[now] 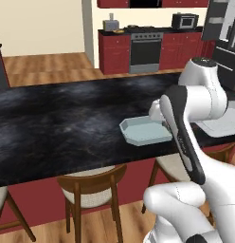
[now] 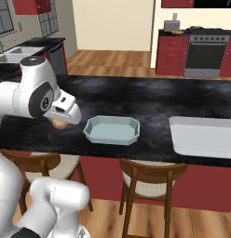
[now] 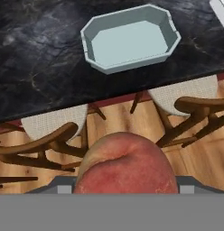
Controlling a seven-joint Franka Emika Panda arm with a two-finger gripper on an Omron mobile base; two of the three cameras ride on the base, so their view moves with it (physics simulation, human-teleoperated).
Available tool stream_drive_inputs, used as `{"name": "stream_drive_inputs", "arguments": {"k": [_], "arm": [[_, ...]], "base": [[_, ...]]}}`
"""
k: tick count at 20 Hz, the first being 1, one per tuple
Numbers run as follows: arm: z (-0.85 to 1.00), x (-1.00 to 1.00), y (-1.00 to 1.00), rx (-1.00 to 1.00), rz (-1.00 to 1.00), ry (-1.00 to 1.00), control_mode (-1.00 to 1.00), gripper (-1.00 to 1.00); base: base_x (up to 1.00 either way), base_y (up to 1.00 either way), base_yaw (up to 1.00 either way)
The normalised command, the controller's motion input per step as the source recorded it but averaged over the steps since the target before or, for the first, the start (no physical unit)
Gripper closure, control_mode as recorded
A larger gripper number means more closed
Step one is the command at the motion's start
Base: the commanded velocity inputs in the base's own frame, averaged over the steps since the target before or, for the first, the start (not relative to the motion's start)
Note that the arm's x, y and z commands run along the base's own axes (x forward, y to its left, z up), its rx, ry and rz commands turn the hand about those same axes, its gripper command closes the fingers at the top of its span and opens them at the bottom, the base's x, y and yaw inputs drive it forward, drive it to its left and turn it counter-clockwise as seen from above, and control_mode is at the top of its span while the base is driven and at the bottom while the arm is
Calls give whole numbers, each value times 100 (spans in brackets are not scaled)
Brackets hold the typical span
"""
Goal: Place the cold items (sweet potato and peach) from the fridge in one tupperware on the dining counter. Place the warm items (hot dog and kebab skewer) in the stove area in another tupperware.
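Note:
A red-orange peach (image 3: 125, 164) sits large at the bottom of the hand view, and my gripper (image 2: 61, 122) is shut on it, the fingertips hidden behind the fruit. From the right base view the peach (image 2: 57, 124) hangs under the white hand, over the near edge of the black dining counter (image 2: 150, 100), left of a tupperware. That light blue-grey, eight-sided tupperware (image 3: 132, 63) is empty and stands near the counter's front edge (image 1: 128, 129) (image 2: 110, 118). A second, white tupperware (image 2: 203, 137) lies further right. The sweet potato, hot dog and kebab skewer are out of view.
Wooden chairs with pale seats (image 3: 50, 124) (image 2: 150, 179) stand under the counter's front edge. The stove (image 1: 145, 50) and red cabinets (image 1: 114, 52) line the back wall, with the dark fridge (image 1: 226, 38) to the right. A sink (image 2: 17, 51) is at the far left.

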Motion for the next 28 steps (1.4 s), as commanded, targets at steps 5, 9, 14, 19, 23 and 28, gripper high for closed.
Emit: {"name": "stream_drive_inputs", "arguments": {"k": [5, 9, 14, 19, 23, 28], "arm": [[-63, 85, 0, 0, 7, 8, -100, 100], [-55, 72, 0, 0, 10, 0, -100, 100], [-48, 70, -3, 0, 6, 0, -100, 100], [-49, 68, -7, 0, 1, 0, -100, 100], [-44, 63, -4, 0, 0, 0, -100, 100], [-41, 60, -1, 0, 0, 0, -100, 100]], "base": [[0, 0, 0], [0, 0, 0], [0, 0, 0], [0, 0, 0], [0, 0, 0], [0, 0, 0]]}}
